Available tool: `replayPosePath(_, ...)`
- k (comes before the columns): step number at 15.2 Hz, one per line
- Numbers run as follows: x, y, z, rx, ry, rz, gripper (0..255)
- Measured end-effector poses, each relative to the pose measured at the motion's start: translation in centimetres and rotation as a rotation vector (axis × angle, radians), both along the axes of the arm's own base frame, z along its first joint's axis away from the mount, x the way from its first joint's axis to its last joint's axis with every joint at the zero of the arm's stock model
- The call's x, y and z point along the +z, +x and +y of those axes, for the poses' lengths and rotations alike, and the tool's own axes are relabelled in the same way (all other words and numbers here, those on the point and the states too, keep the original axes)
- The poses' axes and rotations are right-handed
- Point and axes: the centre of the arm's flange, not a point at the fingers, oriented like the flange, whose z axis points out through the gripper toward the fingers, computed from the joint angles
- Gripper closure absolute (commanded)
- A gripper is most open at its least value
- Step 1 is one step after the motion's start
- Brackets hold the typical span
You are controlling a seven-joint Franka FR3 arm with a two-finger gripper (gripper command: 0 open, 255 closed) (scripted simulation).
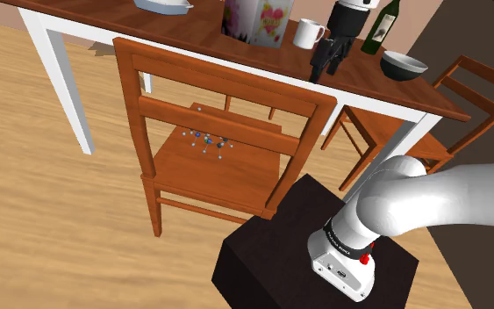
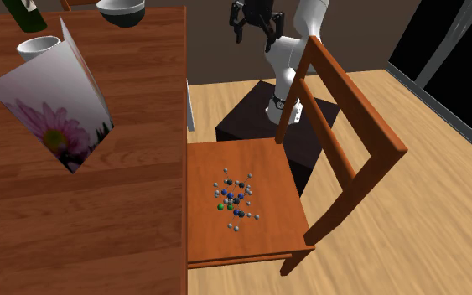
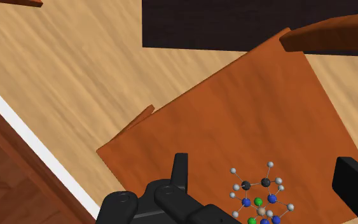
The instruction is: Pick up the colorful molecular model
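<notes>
While our hand (image 3: 263, 164) hangs released well above the chair seat (image 3: 234, 108), we see the colorful molecular model (image 3: 260, 198) lying there, between the spread fingers (image 3: 355, 184), untouched.

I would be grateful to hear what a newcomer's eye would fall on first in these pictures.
First comes the small molecular model of blue, green, black and grey balls, lying on the seat of the wooden chair. Next is the black gripper, hanging open well above that seat. Then there is the flower-printed carton, standing on the brown table beside the chair.
</notes>
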Motion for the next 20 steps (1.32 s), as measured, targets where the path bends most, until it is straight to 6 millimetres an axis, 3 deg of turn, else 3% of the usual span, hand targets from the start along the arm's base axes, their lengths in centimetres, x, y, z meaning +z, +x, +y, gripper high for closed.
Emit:
replayPosePath(2,-0.3,0.4,0.3,-0.006,0.001,-0.001,0)
replayPosePath(4,-2.0,1.6,0.8,-0.024,0.003,-0.003,0)
replayPosePath(20,-16.6,15.2,6.8,-0.215,0.031,-0.034,0)
